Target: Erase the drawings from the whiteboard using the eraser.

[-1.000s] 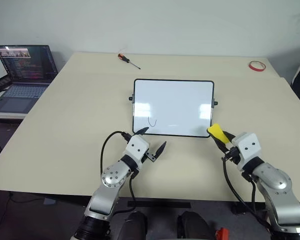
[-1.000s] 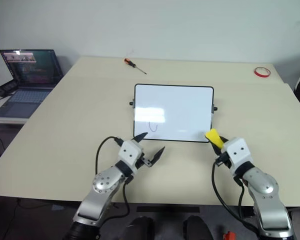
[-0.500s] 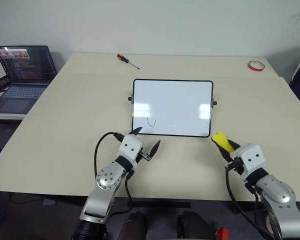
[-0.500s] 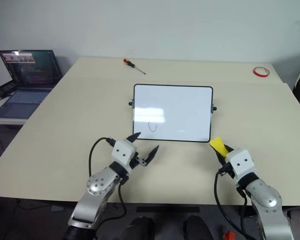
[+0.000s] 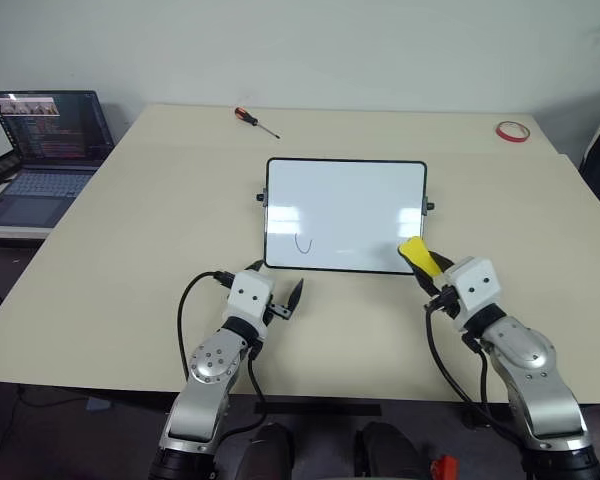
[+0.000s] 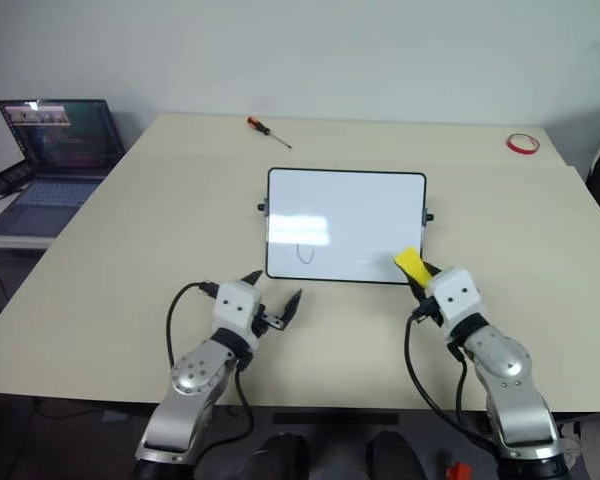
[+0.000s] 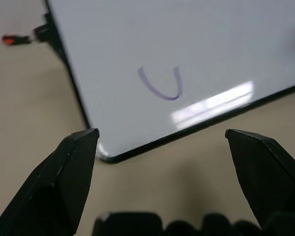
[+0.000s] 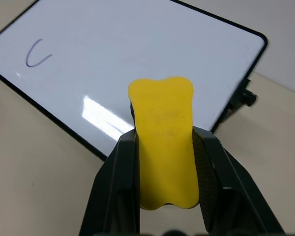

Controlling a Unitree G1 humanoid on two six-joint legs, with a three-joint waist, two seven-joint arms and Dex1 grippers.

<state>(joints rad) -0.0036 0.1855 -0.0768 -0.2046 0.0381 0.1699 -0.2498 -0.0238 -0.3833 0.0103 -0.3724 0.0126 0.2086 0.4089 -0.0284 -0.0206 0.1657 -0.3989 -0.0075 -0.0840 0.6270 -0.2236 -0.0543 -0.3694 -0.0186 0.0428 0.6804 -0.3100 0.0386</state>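
The whiteboard (image 5: 345,200) stands tilted back mid-table, black-framed and glossy. The only drawing, a thin blue U-shaped mark (image 5: 302,243), sits near its front left corner and is seen close up in the left wrist view (image 7: 162,88). My right gripper (image 8: 163,147) is shut on the yellow eraser (image 5: 413,251), which is poised over the board's front right corner. Whether the eraser touches the board I cannot tell. My left gripper (image 5: 277,280) stands open and empty just in front of the board's front left corner.
An open laptop (image 5: 45,140) stands on a side table at the far left. A screwdriver (image 5: 257,121) lies behind the board, and a red tape ring (image 5: 512,131) sits at the table's far right corner.
My right gripper drew back, then carried the eraser forward and left to the board's front right corner. The left gripper shifted left, off the board's front edge.
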